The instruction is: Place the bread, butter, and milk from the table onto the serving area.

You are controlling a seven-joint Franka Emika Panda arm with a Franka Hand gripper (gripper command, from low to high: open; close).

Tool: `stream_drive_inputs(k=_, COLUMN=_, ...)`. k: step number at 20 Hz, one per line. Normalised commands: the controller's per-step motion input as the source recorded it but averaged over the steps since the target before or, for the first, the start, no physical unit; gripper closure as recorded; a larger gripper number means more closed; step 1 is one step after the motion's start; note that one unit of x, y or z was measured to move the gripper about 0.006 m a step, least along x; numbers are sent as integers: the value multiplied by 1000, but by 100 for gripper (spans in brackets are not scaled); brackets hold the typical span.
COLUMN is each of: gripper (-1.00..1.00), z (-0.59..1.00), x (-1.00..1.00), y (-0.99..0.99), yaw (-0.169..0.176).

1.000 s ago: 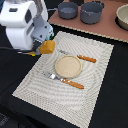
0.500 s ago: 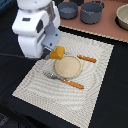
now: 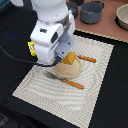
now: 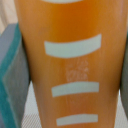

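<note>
My gripper (image 3: 68, 56) is shut on the bread (image 3: 70, 58), a golden-orange loaf, and holds it just above the round tan plate (image 3: 70, 71) on the cream striped serving area (image 3: 97, 80). In the wrist view the bread (image 4: 70, 65) fills the picture, pale slashes showing, with a grey finger (image 4: 10, 75) on either side. The yellow butter (image 3: 31, 48) lies on the black table (image 3: 20, 30) at the exterior view's left, partly hidden behind my arm. The milk is out of view.
Orange-handled cutlery lies on the placemat: a fork (image 3: 65, 81) in front of the plate and a knife (image 3: 87, 59) behind it. A pinkish-brown board (image 3: 107, 25) at the back bears grey pots (image 3: 91, 12) and a tan bowl (image 3: 123, 16).
My arm has moved to the exterior view's right with the bread, from above the placemat's left edge to over the plate.
</note>
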Motion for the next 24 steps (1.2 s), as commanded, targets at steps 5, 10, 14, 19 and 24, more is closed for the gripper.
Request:
stream_drive_inputs(k=5, gripper=100, z=-115, x=690, y=113, yaw=-14)
stream_drive_inputs(k=10, gripper=100, z=-139, x=291, y=89, yaw=2)
stream_drive_inputs(k=14, gripper=-100, z=-16, x=271, y=123, yaw=1)
stream_drive_inputs(k=19, gripper=-100, z=318, x=219, y=303, yaw=8)
stream_drive_inputs(k=24, gripper=-100, z=625, x=-245, y=483, yaw=42)
